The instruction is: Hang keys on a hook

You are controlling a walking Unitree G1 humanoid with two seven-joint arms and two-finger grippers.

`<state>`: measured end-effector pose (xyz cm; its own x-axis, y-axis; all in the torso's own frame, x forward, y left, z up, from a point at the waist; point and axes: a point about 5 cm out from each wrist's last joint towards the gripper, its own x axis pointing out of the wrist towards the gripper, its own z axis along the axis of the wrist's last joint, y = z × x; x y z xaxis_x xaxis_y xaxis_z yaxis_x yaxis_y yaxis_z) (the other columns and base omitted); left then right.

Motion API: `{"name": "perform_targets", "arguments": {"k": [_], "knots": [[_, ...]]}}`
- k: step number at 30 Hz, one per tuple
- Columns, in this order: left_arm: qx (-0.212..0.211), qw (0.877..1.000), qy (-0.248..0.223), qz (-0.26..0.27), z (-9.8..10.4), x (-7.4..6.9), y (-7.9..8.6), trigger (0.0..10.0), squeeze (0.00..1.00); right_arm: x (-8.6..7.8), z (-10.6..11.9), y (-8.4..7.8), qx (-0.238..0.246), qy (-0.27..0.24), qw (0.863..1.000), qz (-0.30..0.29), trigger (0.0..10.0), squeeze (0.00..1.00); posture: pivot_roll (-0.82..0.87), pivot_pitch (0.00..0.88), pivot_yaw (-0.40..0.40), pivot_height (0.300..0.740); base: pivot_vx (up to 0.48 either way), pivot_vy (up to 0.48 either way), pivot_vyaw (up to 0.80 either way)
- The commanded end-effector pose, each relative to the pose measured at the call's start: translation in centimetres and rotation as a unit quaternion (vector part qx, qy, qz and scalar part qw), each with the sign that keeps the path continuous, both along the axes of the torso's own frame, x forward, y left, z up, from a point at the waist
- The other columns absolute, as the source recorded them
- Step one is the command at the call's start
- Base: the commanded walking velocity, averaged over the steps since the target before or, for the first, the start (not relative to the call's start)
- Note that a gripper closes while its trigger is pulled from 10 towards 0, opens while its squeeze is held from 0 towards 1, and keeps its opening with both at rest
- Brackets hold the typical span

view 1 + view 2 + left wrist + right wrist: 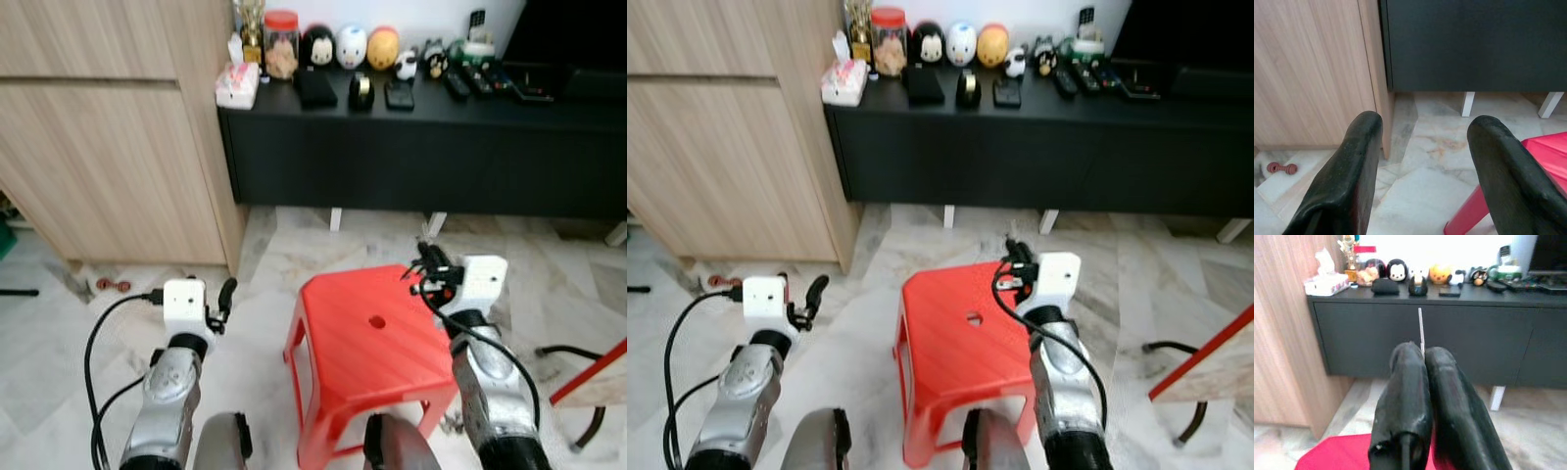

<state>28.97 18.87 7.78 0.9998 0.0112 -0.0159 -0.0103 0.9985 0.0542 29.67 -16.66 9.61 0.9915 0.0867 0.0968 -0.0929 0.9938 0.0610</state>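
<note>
Your right claw [1422, 357] is clenched on a thin silver strip, likely part of the keys [1421, 330], which pokes out at 12 o'clock from the fingertips above the red stool [377, 343]. Your left claw [1422, 147] is released, fingers spread, over the marble floor [265, 294] at the stool's 9 o'clock. Beyond at 12 o'clock, the black counter [411, 147] carries a tissue box [238, 85] and figurines.
</note>
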Motion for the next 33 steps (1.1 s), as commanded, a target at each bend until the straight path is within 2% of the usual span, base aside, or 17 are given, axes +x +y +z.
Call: {"name": "perform_targets", "arguments": {"k": [1, 3, 4, 5, 7, 13, 23, 33], "knots": [[-0.010, 1.000, -0.002, -0.001, -0.2, -0.1, -0.1, 10.0, 0.00, -0.3, 0.9, -0.1, -0.002, -0.010, 1.000, -0.016, 0.0, 0.00, -0.01, 0.000, -0.060, 0.601, 0.000, 0.000, 0.00], [-0.010, 1.000, -0.004, 0.000, -0.3, -0.1, -0.1, 10.0, 0.00, -0.6, 1.0, -0.2, -0.003, -0.010, 1.000, -0.024, 0.0, 0.00, -0.01, 0.000, -0.059, 0.601, 0.000, 0.000, 0.00], [-0.011, 1.000, -0.005, 0.000, -0.3, -0.1, -0.1, 10.0, 0.00, -0.7, 1.0, -0.2, -0.005, -0.007, 1.000, -0.028, 4.1, 0.00, -0.01, 0.000, -0.059, 0.601, 0.000, 0.000, 0.00], [-0.012, 1.000, -0.005, 0.000, -0.3, -0.1, -0.2, 10.0, 0.00, -0.8, 1.0, -0.3, -0.006, -0.005, 1.000, -0.030, 9.7, 0.00, -0.01, 0.000, -0.058, 0.601, 0.000, 0.000, 0.00], [-0.012, 1.000, -0.006, 0.000, -0.3, -0.1, -0.3, 10.0, 0.00, -0.8, 0.9, -0.4, -0.006, -0.002, 0.999, -0.035, 10.0, 0.00, -0.01, 0.000, -0.058, 0.601, 0.000, 0.000, 0.00], [-0.014, 1.000, -0.009, 0.000, -0.4, -0.1, -0.4, 10.0, 0.00, -0.6, 1.1, -0.3, -0.001, 0.001, 0.999, -0.043, 10.0, 0.00, -0.01, 0.000, -0.059, 0.601, 0.000, 0.000, 0.00], [-0.015, 1.000, -0.006, 0.003, -0.8, -0.4, -0.4, 10.0, 0.00, -0.5, 1.2, 0.0, 0.004, 0.006, 0.999, -0.040, 10.0, 0.00, 0.00, 0.000, -0.063, 0.665, 0.000, 0.000, 0.00], [-0.013, 1.000, 0.017, 0.017, -2.3, -0.8, 0.2, 10.0, 0.00, -0.5, 1.1, 0.0, 0.002, 0.013, 0.999, -0.041, 10.0, 0.00, 0.00, 0.000, -0.069, 0.725, 0.000, 0.000, 0.00]]}}
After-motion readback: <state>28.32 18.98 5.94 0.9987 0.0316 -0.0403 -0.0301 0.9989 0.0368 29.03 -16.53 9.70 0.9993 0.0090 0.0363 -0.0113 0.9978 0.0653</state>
